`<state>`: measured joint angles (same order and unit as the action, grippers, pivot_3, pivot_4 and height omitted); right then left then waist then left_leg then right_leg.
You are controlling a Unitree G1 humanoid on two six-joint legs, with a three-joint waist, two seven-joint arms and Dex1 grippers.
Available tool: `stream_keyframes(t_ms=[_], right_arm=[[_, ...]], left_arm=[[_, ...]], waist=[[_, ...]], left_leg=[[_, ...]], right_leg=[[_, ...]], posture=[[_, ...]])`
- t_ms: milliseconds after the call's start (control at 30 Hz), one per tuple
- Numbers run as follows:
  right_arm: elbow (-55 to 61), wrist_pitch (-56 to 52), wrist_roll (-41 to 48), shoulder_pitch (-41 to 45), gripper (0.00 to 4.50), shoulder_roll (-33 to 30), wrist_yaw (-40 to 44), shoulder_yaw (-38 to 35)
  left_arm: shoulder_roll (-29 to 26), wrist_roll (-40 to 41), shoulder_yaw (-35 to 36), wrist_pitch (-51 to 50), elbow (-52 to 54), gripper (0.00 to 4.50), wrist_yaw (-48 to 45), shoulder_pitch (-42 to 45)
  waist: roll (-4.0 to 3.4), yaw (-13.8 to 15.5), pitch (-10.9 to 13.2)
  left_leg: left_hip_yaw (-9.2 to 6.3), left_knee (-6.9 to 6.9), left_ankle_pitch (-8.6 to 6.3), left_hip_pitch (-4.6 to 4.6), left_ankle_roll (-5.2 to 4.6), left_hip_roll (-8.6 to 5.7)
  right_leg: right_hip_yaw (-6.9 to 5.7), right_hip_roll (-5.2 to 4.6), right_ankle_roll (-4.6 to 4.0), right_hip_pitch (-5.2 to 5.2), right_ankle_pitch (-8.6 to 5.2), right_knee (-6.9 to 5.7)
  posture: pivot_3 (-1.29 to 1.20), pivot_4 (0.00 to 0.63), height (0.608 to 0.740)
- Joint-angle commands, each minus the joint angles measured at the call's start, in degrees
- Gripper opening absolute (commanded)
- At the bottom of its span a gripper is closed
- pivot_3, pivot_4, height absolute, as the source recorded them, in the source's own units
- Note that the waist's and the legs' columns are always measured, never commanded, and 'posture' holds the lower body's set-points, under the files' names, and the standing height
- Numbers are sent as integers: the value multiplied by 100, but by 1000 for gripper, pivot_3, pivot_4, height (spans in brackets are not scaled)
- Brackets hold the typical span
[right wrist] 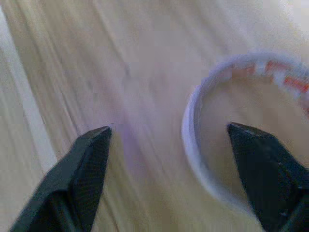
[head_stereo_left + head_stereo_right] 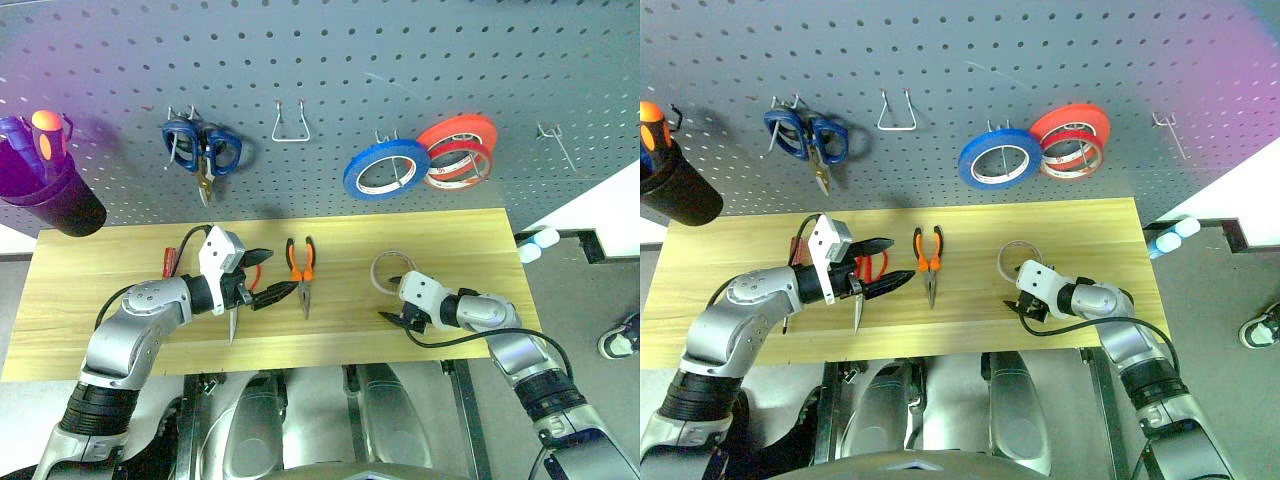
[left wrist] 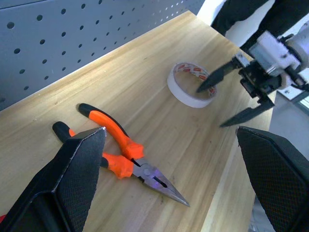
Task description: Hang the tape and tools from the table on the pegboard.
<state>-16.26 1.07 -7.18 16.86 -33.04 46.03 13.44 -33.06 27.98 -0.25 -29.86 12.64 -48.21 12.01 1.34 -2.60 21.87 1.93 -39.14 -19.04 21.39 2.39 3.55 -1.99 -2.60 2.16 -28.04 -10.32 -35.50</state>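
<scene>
Your right gripper [image 2: 399,301] sits low over the table [image 2: 100,270], near the front edge toward the right end, with its jaws apart and nothing held. In the right wrist view one finger [image 1: 263,166] is inside the ring of the tape [image 2: 389,270] and the other [image 1: 82,174] is outside it, so the jaws straddle the near wall of the ring; whether either finger touches the tape you cannot tell. The tape lies flat on the table, in its right half, about midway between the back and front edges.

Your left gripper [image 2: 266,276] hovers over the left-centre of the table, jaws wide and empty. Its fingers point toward the pliers [image 2: 301,272], which lie flat at the table's centre with the orange-and-black handles toward the back edge and the nose toward the front. The red-handled scissors [image 2: 869,275] lie under and just behind that gripper, blade tips toward the front edge, partly covered by the wrist. The screwdriver [image 2: 168,262] lies farther left, near the arm's cable, with little of it visible.

On the pegboard [image 2: 330,80] behind the back edge hang blue scissors [image 2: 202,148] at the left, a bare hook [image 2: 290,122] beside them, then a blue roll [image 2: 386,167] and two red rolls [image 2: 457,143] overlapping at the right. A dark cup [image 2: 50,195] is mounted at the board's far left.
</scene>
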Motion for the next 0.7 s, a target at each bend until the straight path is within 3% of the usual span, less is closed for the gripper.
stream_keyframes(t_ms=[33,267,467,700], right_arm=[[-39,85,-85,79,2491,-26,-28,19],[-43,71,-40,126,205,20,38,17],[-87,70,155,115,93,19,129,-135],[472,-463,1389,-261,93,184,451,-885]], left_arm=[[-13,65,104,-7,222,4500,22,-25],[-44,82,110,-3,224,4500,3,-24],[-259,353,255,-12,428,4500,-414,-226],[-650,683,543,28,784,4500,-915,-440]], waist=[[0,5,0],[0,13,0],[1,8,0],[1,22,0]], left_leg=[[0,0,0,-1,0,0],[2,0,1,2,1,-1],[3,0,1,1,1,0],[3,-1,1,5,2,0]], right_leg=[[0,0,0,0,0,-1],[1,-2,0,-1,0,0],[1,-2,0,-3,0,-2],[2,-2,1,-5,0,-1]], posture=[[-30,404,733],[-31,399,733],[-36,392,733],[-56,373,733]])
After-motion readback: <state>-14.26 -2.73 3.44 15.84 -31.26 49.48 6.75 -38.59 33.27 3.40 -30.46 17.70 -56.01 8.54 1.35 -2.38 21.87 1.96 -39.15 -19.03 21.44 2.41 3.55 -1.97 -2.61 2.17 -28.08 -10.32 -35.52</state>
